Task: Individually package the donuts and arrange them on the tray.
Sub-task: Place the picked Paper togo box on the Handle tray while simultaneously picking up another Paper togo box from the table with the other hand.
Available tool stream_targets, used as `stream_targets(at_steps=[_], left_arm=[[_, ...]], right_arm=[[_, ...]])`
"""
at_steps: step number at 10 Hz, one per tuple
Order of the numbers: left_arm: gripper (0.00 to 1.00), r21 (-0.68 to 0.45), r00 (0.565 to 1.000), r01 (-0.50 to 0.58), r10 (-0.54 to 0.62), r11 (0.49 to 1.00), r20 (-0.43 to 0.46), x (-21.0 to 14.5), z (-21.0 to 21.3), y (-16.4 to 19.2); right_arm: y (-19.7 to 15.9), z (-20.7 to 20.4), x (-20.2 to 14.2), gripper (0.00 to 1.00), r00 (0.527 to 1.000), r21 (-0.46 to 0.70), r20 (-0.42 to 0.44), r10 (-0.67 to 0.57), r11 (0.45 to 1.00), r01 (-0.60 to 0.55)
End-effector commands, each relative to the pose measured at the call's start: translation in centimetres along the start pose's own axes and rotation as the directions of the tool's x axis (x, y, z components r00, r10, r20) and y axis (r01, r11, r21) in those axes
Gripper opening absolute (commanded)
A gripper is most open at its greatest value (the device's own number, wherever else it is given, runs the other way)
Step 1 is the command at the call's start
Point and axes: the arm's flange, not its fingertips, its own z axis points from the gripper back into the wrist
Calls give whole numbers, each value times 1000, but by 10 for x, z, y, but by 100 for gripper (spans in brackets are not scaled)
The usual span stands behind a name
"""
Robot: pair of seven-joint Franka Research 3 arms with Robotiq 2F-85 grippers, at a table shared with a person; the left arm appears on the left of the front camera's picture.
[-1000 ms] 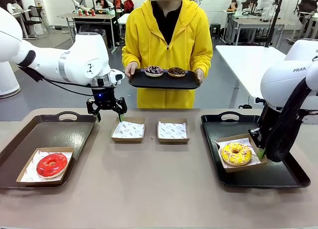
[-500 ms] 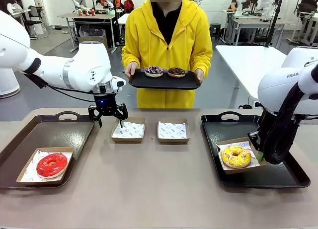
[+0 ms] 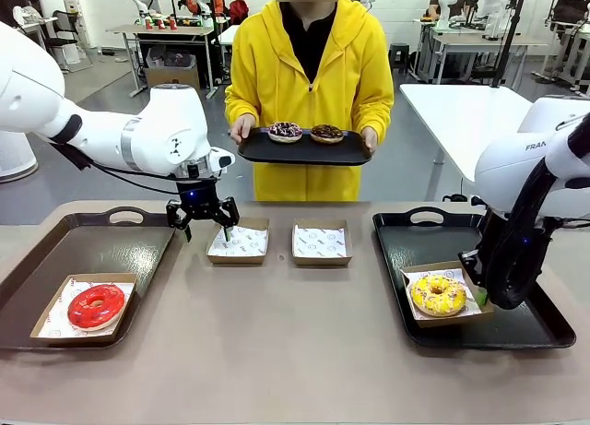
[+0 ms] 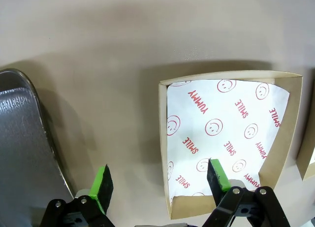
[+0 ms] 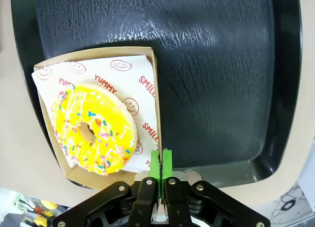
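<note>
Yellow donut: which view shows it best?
The right wrist view: the yellow donut sits close and whole in its box, sprinkles clear. The front view gives it small, on the right tray. The left wrist view looks at another box.

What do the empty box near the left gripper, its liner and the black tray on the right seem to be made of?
Box: brown cardboard, matte, with thin raw-edged walls. Liner: probably thin white paper, printed in red, one edge curved. Tray: likely black plastic, slightly glossy, with a pebbled surface.
</note>
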Motion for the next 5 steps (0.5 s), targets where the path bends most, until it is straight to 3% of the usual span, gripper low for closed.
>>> stream_targets(at_steps=[1,5], left_arm=[[100,-9,999,-32,32,999,-4,6,-1,-5],[100,-19,1000,-21,20,1000,-14,7,-3,-6]], right_arm=[[1,-6,-4,1,1000,-24,13,-6,1000,7],[3,-7,-6,1,1000,-21,2,15,1000,-15]])
